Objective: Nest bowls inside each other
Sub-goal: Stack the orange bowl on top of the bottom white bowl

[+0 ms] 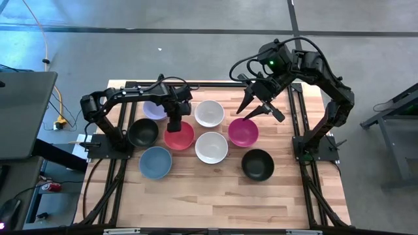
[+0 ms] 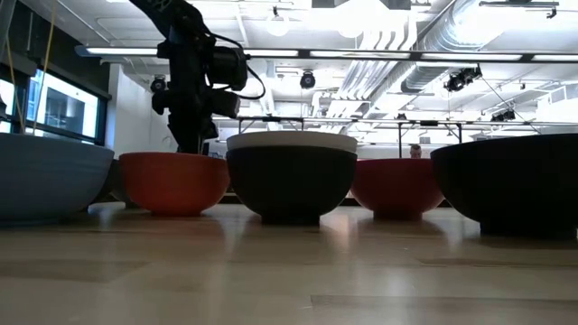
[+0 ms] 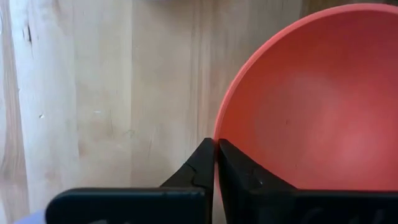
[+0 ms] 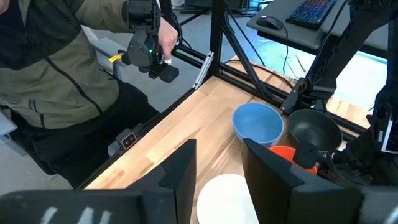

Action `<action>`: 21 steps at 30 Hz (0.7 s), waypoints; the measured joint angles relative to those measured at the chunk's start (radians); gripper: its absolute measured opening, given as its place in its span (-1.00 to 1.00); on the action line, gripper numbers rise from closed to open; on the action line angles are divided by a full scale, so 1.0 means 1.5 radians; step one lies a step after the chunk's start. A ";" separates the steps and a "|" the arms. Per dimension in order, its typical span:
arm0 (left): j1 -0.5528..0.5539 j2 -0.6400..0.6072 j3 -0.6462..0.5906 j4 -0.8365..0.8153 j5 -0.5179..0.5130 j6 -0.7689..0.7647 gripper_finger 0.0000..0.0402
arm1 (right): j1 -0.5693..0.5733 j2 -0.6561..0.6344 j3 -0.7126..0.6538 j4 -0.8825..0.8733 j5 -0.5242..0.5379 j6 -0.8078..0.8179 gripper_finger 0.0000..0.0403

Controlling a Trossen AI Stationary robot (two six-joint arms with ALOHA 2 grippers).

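The wooden table (image 1: 215,189) carries eight bowls, placed here around the red bowl (image 1: 179,136). The lavender bowl (image 1: 155,109), beyond it toward the far-left, is partly hidden under the left arm, but most of it shows. In the low view one white bowl's shaded side reads dark, and the black bowl (image 2: 519,185) nearest the camera is cut off at the edge. Around the red bowl: another black bowl (image 1: 143,132) just to its left, the blue bowl (image 1: 155,162) near-left, a white bowl (image 1: 211,147) just right, a second white one (image 1: 209,113) far-right, and the magenta bowl (image 1: 243,132) further right. The left arm reaches out over the table and turns straight down; the left gripper (image 3: 215,163) is pressed together, pinching the red bowl's rim. The right arm bends down from the far-right, and the right gripper (image 1: 256,108) hangs spread above the magenta bowl's far rim, holding nothing. A person sits beyond the table in the right wrist view.
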 joint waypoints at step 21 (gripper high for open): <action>0.007 0.000 0.125 -0.092 0.011 0.005 -1.00 | 0.000 0.000 0.000 0.000 0.000 -0.005 -0.41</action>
